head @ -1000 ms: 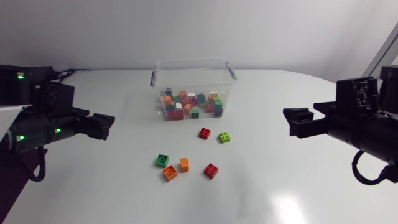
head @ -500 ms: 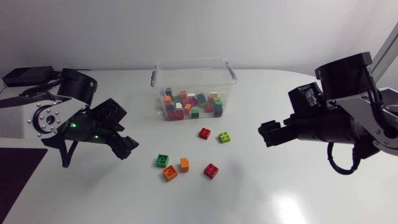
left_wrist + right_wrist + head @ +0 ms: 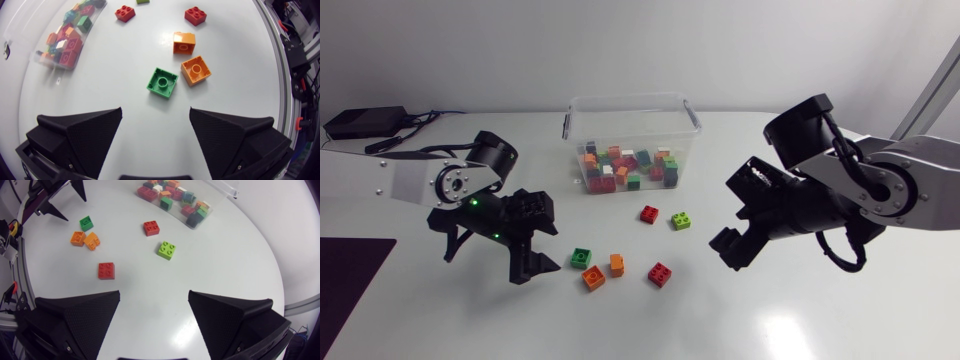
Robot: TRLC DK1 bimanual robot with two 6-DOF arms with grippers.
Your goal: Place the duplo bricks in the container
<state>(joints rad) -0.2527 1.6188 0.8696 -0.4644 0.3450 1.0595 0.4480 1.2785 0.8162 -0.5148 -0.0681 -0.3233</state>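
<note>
The left fingers (image 3: 85, 135) have swung in over the tabletop (image 3: 650, 320), open and empty, green brick (image 3: 162, 82) just ahead, the container (image 3: 60, 62) farther ahead, and the right fingers (image 3: 80, 315) are likewise open, so pickup looks near.

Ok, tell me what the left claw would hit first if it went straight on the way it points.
Most likely the green brick, which lies straight ahead of the open left claw, though how high the claw hangs is hard to judge.

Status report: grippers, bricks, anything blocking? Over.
Left gripper open, green brick just ahead. Right gripper open, lime brick ahead. Six bricks outside container, many inside. Nothing blocking.
</note>
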